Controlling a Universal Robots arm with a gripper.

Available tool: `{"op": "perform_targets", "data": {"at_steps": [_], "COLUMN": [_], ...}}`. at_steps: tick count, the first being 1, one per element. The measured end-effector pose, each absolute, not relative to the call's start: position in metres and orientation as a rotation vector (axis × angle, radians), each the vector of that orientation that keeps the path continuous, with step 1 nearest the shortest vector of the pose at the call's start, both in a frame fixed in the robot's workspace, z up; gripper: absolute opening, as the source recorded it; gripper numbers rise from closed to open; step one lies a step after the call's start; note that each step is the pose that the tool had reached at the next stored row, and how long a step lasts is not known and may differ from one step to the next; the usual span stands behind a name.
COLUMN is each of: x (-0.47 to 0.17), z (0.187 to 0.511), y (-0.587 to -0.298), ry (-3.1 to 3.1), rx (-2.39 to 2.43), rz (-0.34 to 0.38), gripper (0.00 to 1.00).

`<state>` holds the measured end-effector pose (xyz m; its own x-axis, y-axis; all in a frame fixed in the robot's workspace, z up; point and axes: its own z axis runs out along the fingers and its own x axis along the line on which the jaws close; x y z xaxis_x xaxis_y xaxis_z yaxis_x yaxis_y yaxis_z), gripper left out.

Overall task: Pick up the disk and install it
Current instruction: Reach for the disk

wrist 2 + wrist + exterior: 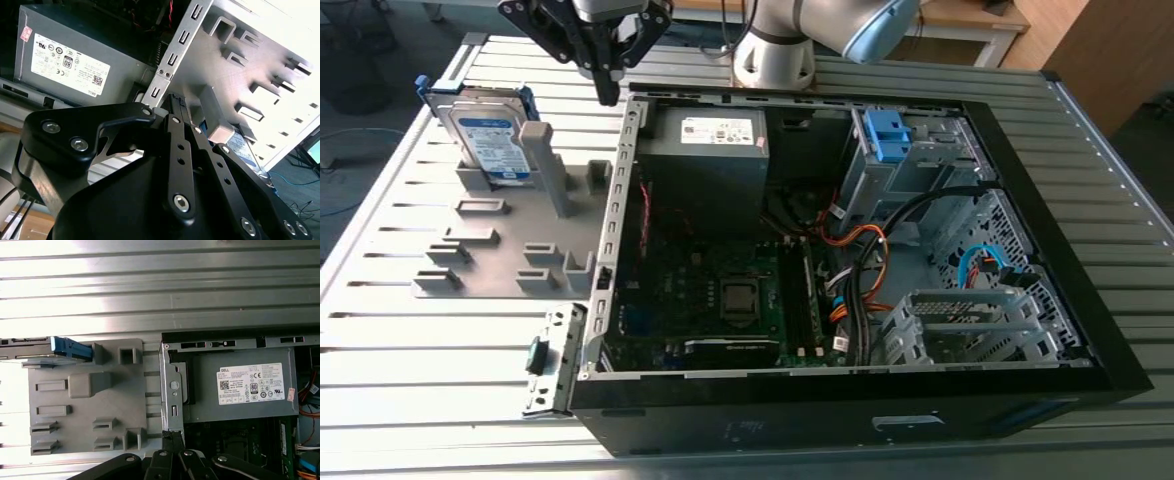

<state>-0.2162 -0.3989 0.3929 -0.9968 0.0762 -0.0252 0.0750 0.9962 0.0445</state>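
Hand (pixel 607 98) pinched together, empty, near case (pixel 761 425) wall; disk (pixel 491 140) upright, partly behind rack (pixel 507 255) post.

One disk (pixel 491 140), one computer case (pixel 854 415), one power supply (pixel 707 150), one grey fixture (pixel 507 255).
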Motion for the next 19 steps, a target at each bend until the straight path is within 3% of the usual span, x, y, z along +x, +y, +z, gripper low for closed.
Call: {"op": "perform_targets", "data": {"at_steps": [19], "x": [-0.228], "z": [0.393], "y": [-0.399], "ry": [3.112], "rx": [0.118], "rz": [0.068], "gripper": [0.11]}}
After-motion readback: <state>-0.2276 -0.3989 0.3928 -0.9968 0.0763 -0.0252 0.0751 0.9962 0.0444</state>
